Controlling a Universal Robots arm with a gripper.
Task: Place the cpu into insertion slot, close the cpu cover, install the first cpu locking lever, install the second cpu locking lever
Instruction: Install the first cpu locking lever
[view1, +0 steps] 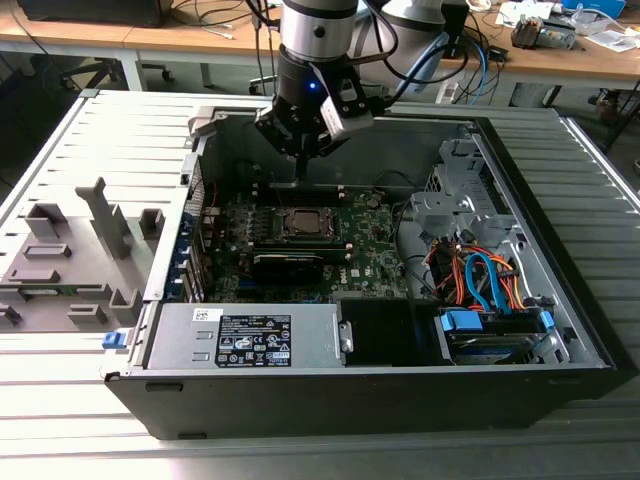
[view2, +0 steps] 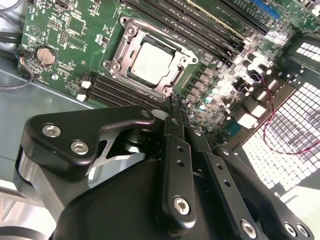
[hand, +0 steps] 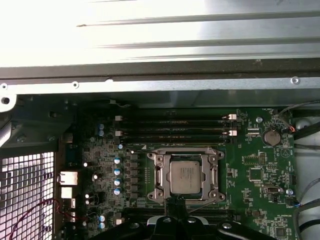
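Cpu (view2: 154, 61) seated under the closed cpu cover (view2: 131, 36), black claw (view2: 176, 102) just beside.

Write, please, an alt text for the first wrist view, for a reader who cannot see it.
A silver-grey cpu sits in the socket of a green motherboard, with the silvery cpu cover lying closed around it as a frame. Black memory slots run beside the socket, next to the grey metal wall of the computer case.

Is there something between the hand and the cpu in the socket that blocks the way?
Nothing visible does. The hand hangs above the motherboard, and in both wrist views the cpu lies uncovered in its socket, with the cpu cover framing it. The memory slots lie beside the socket, not over it.
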